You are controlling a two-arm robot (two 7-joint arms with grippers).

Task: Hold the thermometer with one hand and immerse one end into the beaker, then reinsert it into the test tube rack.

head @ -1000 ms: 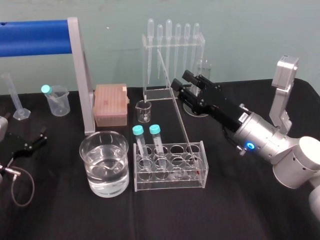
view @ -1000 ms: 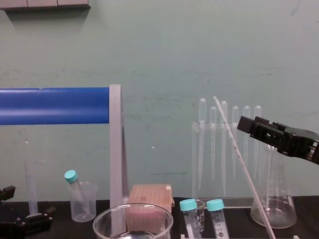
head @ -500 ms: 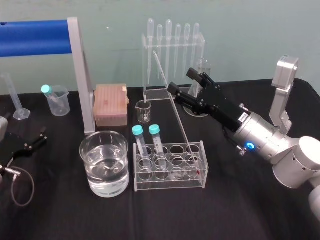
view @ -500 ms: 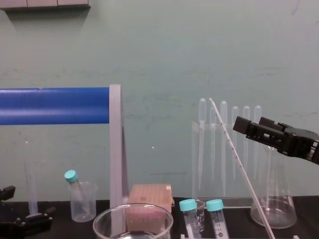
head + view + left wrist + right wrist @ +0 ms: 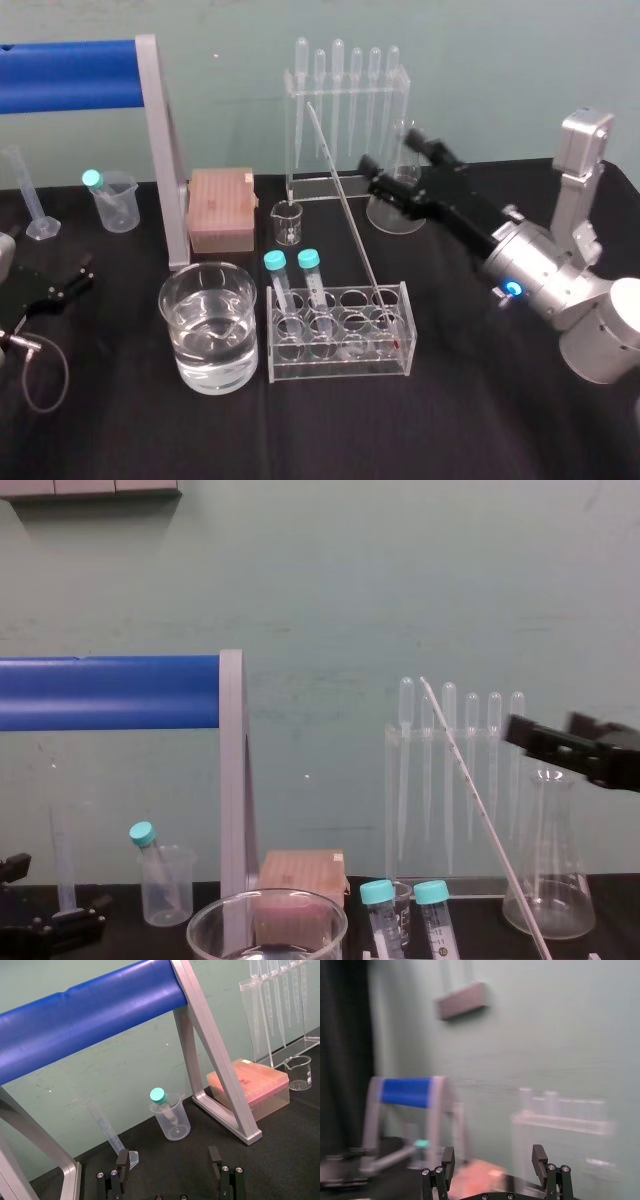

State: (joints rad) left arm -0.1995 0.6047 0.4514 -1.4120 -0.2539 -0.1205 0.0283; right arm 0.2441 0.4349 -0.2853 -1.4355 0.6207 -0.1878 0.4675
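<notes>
Backing off toward the robot's right, the long black right gripper on its silver wrist with a blue ring (image 5: pixel 392 152) has left the thin whitish glass thermometer (image 5: pixel 345 200); half a second ago its fingers sat on either side of the rod, and now they are well clear of it, in front of the clear conical flask (image 5: pixel 398 205). Its claw is spread wide with nothing between the fingers, as the right wrist view shows (image 5: pixel 492 1155). The thermometer has not shifted since then: its lower end stands in a right-hand hole of the clear plastic test tube rack (image 5: pixel 340 372) and the rod leans up and to the left, its tip in front of the clear stand of bulb-topped pipettes (image 5: pixel 345 95). Two teal-capped tubes (image 5: pixel 293 262) stand at the rack's left end. The large round clear glass beaker (image 5: pixel 170 330), part full of clear liquid, sits just left of the rack, apart from the thermometer. The left gripper (image 5: pixel 55 290) rests low at the table's left edge as before, its fingers spread and holding nothing.
</notes>
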